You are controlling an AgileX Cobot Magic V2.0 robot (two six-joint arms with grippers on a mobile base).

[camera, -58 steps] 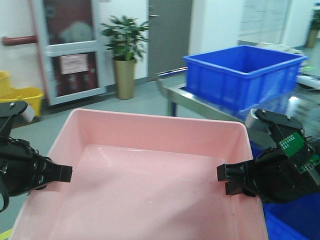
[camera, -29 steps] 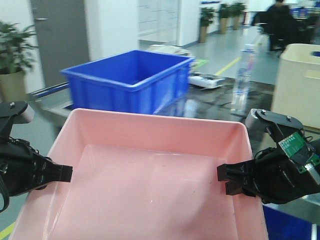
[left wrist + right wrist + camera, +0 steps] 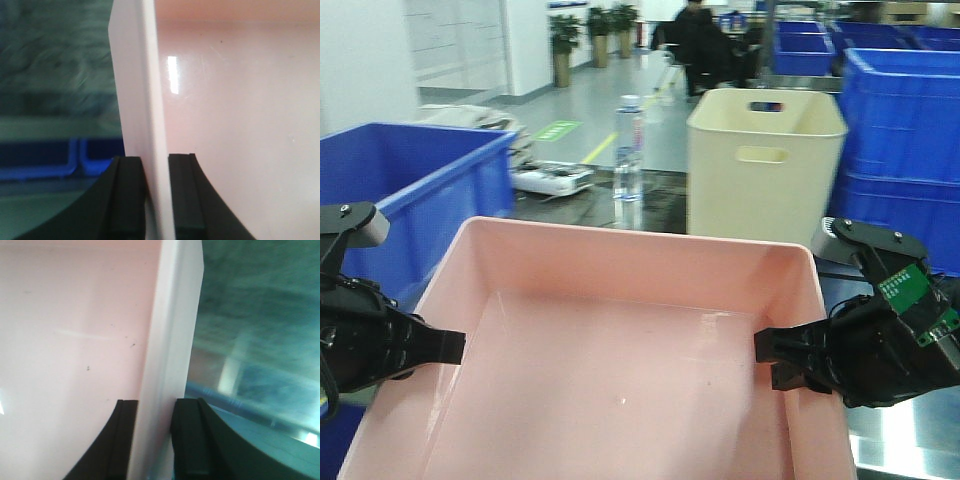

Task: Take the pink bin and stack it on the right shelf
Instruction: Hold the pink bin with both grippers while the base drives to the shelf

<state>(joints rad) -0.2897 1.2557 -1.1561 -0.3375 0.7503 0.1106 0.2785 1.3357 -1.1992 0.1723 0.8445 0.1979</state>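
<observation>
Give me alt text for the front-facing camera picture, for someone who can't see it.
A wide, shallow pale-pink plastic bin fills the foreground, its side walls clamped by the black left gripper and right gripper. Beyond it, on a dark glossy worktop, stand a clear water bottle and a tall cream bin with a handle slot, with blue crates to either side.

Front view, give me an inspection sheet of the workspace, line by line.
Surface: dark glossy shelf ahead, beyond the bin.
Job's things: pink bin, empty, held by both side walls, not yet on the shelf.
Clutter: bottle, cream bin and white device on the shelf.
Hands: left hand shut on the bin's left wall; right hand shut on its right wall.
Cables: black ones at both grippers.
Surroundings: blue crate at left, blue stack at right, person and plants far back.
</observation>
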